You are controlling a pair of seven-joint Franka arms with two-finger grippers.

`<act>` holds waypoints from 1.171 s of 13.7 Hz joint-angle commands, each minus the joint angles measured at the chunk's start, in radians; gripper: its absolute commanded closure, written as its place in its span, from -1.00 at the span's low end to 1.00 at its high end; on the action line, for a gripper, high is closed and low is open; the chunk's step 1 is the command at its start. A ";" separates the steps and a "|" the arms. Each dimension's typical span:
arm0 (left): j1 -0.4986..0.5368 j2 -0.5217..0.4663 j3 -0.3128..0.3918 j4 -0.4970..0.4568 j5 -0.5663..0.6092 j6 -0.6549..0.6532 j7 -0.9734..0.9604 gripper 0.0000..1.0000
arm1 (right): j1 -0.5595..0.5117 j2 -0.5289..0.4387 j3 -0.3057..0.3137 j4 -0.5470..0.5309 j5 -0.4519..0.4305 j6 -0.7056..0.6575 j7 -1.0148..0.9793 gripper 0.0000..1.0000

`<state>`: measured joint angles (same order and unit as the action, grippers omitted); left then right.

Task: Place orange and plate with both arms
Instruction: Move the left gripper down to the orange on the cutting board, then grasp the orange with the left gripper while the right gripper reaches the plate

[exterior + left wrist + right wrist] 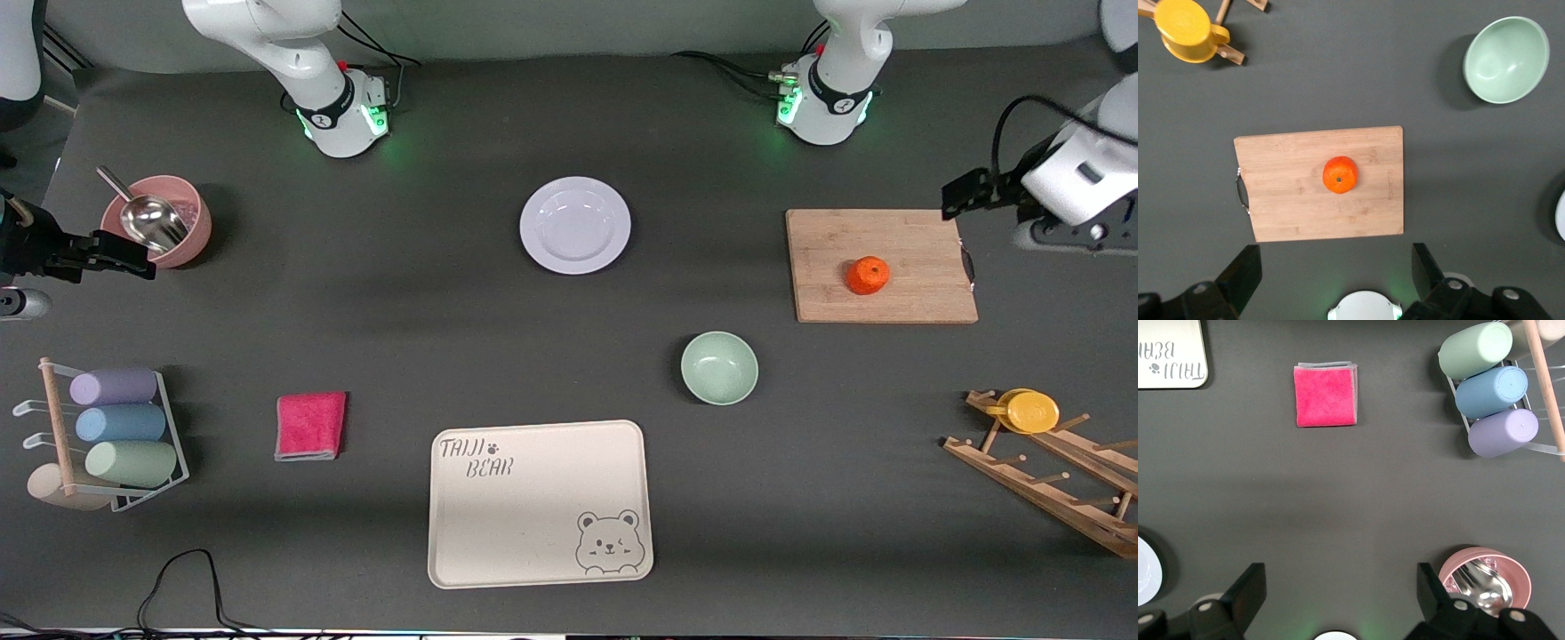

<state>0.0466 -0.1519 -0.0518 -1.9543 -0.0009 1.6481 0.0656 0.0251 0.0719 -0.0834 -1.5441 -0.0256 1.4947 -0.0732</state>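
The pale lavender-white plate [575,225] lies on the dark table between the two arm bases; its edge also shows in the wrist views [1561,215] [1146,570]. The small orange [868,276] [1339,175] sits in the middle of a wooden cutting board [885,265] [1285,200] toward the left arm's end. My left gripper [965,196] [1337,267] hangs open and empty, high over the table by the board's corner. My right gripper [116,258] [1341,590] is open and empty too, raised over the table beside a pink bowl.
A mint-green bowl [719,367] and the cream bear tray [540,502] lie nearer the front camera than the plate. A pink cloth [310,426], a rack of pastel cups [116,436] and the pink bowl with a metal scoop [156,220] are at the right arm's end. A wooden rack holds a yellow cup [1031,412].
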 commanded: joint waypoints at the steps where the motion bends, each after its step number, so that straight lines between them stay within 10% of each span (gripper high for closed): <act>1: 0.010 -0.064 0.001 -0.206 0.013 0.181 -0.003 -1.00 | 0.004 -0.050 0.010 -0.022 -0.005 -0.016 0.027 -1.00; 16: 0.055 0.026 0.001 -0.784 0.044 1.039 0.002 -1.00 | 0.389 -0.443 0.014 -0.516 0.058 0.205 0.569 -1.00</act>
<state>0.0869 -0.1601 -0.0458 -2.7100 0.0272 2.6079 0.0659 0.3840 -0.3060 -0.0607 -1.9757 0.0246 1.6504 0.4441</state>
